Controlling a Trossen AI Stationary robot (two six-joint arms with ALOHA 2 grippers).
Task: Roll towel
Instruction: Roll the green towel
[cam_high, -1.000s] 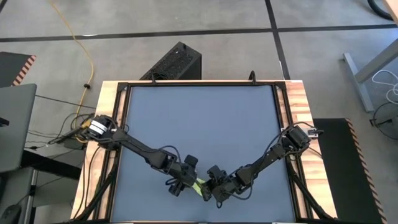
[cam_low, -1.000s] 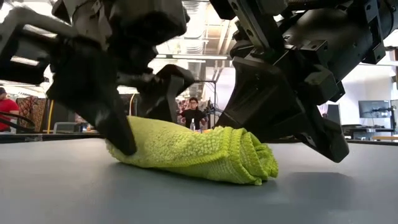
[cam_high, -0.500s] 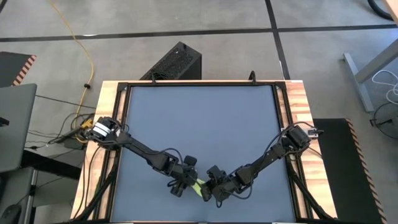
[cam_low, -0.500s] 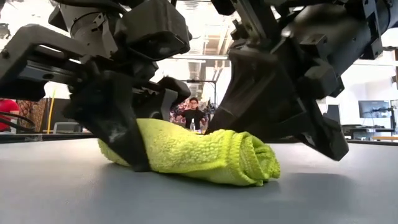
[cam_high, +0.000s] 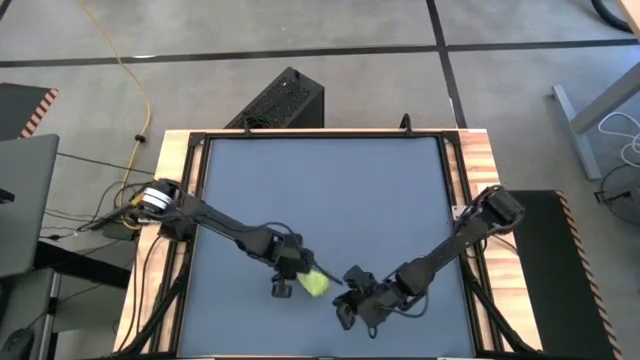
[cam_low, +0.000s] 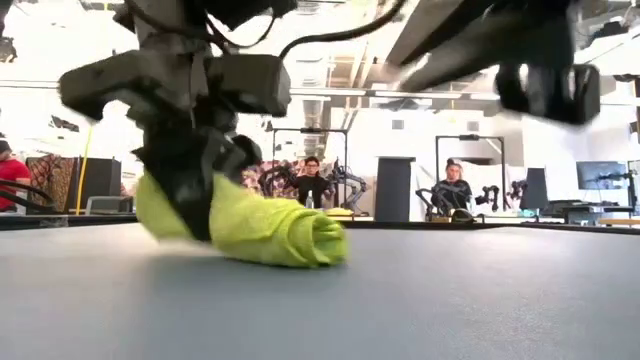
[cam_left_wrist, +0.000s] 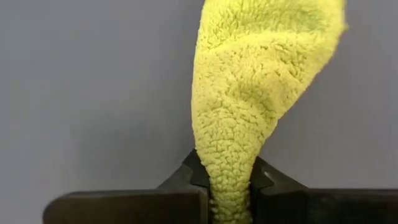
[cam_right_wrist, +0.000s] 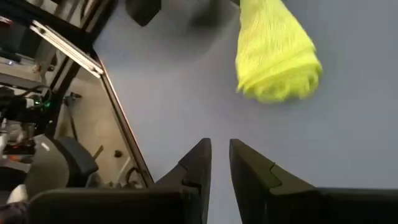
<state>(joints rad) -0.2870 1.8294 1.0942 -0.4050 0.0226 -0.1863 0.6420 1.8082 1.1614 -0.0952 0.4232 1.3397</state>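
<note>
The towel (cam_high: 313, 283) lies rolled into a short, thick bundle on the dark blue-grey mat (cam_high: 330, 190), toward the near edge of the table and slightly left of its middle. In the low view the roll (cam_low: 262, 225) rests on the mat with its coiled end facing right, while its left end is lifted a little where it is gripped. The left gripper (cam_high: 287, 272) is closed tight on that left end; in its wrist view the cloth (cam_left_wrist: 255, 93) narrows to a pinched neck squeezed between the two dark fingers (cam_left_wrist: 194, 174). The right gripper (cam_high: 352, 305) sits just beside the roll's other end, clear of it, close to the table's near edge. Its fingers (cam_right_wrist: 196, 163) stand a narrow gap apart with nothing between them, and the rolled end of the towel (cam_right_wrist: 275, 59) lies ahead of them, apart from the tips. Beyond the table, people (cam_low: 312, 183) are seated in the room.
</note>
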